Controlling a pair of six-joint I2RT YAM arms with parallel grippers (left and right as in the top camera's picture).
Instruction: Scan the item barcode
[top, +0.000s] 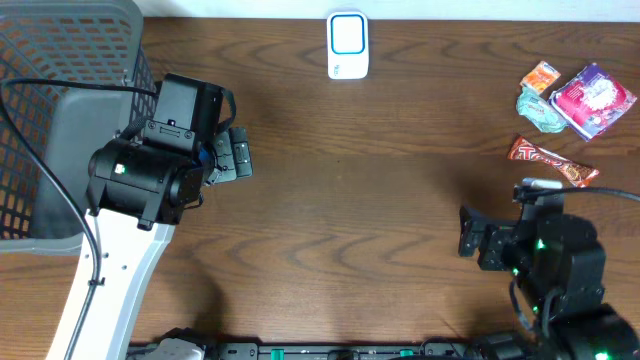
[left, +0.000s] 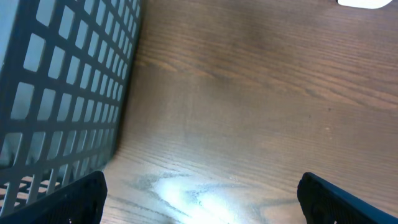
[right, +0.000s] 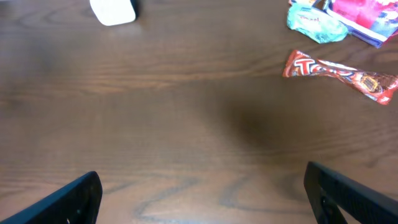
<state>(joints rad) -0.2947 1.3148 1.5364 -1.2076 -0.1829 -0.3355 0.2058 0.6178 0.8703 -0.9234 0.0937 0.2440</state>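
The red candy bar (top: 552, 162) lies at the wooden table's (top: 380, 200) right side, just beside 3 other snack packets (top: 580, 97). The white scanner (top: 348, 45) sits at the far middle. The right gripper (right: 208, 199) hangs above bare wood near the bar, jaws wide and empty. The left gripper (left: 205, 202), beside the mesh basket (top: 60, 60), is equally wide and empty.

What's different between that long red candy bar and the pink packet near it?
The red candy bar is long and narrow; the pink packet is broader, closer to square. The candy bar is red and brown with lettering along it, while the pink packet is magenta with a pale picture. The candy bar lies by itself; the pink packet sits right beside a teal wrapper. Both lie flat on the wooden table.
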